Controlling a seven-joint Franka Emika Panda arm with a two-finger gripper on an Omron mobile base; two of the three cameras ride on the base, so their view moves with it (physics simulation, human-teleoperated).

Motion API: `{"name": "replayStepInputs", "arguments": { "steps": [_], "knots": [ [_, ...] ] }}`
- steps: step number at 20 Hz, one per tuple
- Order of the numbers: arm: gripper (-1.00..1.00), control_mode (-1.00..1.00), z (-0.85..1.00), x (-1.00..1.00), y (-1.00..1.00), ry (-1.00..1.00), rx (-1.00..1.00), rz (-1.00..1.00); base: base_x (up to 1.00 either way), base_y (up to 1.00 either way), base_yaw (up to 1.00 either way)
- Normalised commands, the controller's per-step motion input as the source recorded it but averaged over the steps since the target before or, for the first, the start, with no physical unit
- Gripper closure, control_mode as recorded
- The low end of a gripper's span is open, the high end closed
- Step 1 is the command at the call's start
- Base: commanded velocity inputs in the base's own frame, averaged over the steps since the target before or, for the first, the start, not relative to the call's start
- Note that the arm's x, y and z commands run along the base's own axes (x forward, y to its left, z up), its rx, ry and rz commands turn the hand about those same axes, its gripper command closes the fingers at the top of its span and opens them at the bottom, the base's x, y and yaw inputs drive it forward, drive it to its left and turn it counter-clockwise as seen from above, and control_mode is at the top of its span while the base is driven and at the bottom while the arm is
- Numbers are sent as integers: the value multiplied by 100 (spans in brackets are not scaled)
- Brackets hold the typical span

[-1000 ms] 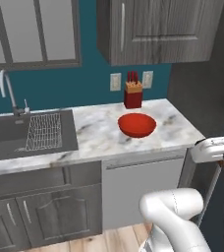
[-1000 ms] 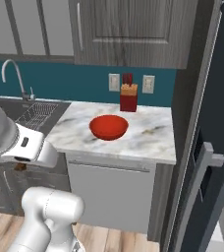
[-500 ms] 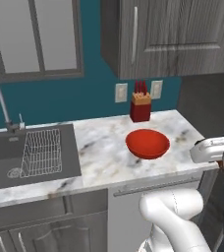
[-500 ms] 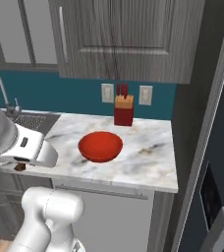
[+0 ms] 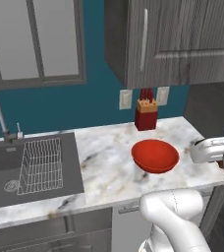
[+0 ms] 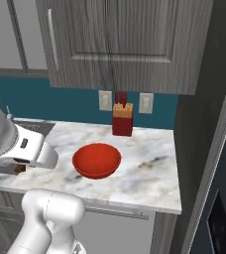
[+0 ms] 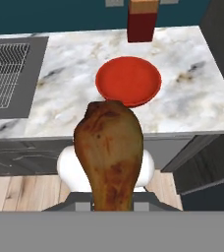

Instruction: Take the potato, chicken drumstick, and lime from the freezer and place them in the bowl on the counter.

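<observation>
My gripper [image 6: 20, 168] is shut on the chicken drumstick [image 7: 109, 152], a knobbly reddish-brown piece that stands thick end up in the hand view. The gripper hangs off the counter's front edge, short of the bowl. The red bowl [image 7: 128, 80] sits empty on the marbled counter [image 7: 70, 98], near its right end; it also shows as the bowl [image 5: 154, 155] and the bowl [image 6: 96, 160] in the base views. The dark freezer [image 6: 211, 149] stands right of the counter. The potato and the lime are out of view.
A red knife block [image 5: 146, 114] stands against the teal wall behind the bowl. A sink [image 5: 15, 172] with a wire rack [image 5: 41, 165] and a tap is set into the counter's left part. Grey wall cabinets [image 6: 120, 44] hang above.
The base has driven closer to the counter, so the whole scene has grown and shifted in both base views. The gripper stays shut on the drumstick.
</observation>
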Motion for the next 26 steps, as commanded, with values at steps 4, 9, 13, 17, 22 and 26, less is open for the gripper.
{"name": "replayStepInputs", "arguments": {
  "steps": [4,9,13,17,22,26],
  "knots": [
    [100,100,0,0,0,0,0,0,45,-26,3],
    [100,100,0,0,0,0,0,0,29,-33,2],
    [100,100,0,0,0,0,0,0,21,-37,2],
    [100,100,0,0,0,0,0,0,18,-29,0],
    [100,-100,-1,29,-12,0,2,0,12,-8,0],
    [100,-100,-20,57,-10,7,1,0,0,0,0]
  ]
}}
